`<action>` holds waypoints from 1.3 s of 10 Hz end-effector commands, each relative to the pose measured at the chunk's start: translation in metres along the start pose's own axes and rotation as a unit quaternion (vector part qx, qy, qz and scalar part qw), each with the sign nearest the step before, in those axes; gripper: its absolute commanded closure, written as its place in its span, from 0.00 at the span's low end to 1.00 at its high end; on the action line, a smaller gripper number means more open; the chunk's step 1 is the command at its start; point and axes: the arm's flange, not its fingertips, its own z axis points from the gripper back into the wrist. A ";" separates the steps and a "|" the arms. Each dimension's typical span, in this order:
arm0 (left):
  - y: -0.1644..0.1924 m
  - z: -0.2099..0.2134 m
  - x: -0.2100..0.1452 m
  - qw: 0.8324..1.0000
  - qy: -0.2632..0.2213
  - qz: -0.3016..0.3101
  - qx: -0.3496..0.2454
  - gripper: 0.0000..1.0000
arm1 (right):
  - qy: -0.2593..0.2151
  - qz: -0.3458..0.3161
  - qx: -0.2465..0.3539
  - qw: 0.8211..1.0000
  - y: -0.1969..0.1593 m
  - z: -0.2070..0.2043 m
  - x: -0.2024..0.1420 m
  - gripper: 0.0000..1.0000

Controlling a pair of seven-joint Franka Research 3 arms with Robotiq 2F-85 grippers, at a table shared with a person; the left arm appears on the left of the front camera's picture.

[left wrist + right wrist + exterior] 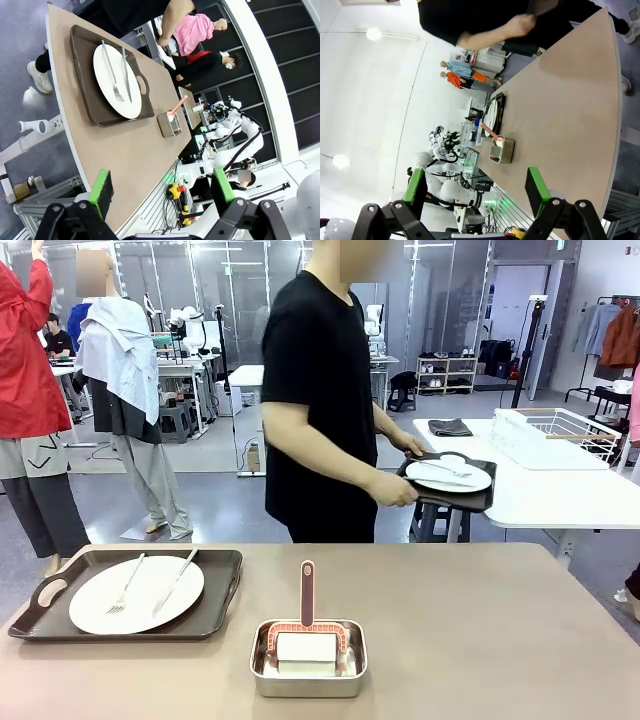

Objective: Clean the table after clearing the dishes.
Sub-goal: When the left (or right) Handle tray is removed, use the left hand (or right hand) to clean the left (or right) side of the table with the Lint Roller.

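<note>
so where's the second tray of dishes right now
In the front view, right of centre, the person's hands hold that tray at the white table's near edge, left of the wire rack.

- The front view sits low at the near edge of the table (450, 640). It faces straight across to a person (310, 390) at the far side. The steel pan (308, 660) is close at bottom centre and the tray (225, 575) is at lower left.
- The left wrist view is rolled sideways and raised off one end of the table, with the left gripper (162, 189) at the bottom edge. The tray is upper left, with the pan beyond it at centre.
- The right wrist view is also rolled and looks from the other end over the right gripper (476, 189). The pan is small at centre, with the tray beyond it.
- All three views share the tabletop, pan and tray.
</note>
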 end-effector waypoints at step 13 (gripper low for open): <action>0.000 0.001 -0.005 1.000 -0.001 -0.005 0.006 0.00 | 0.290 0.219 -0.141 0.921 0.112 -0.280 -0.011 0.00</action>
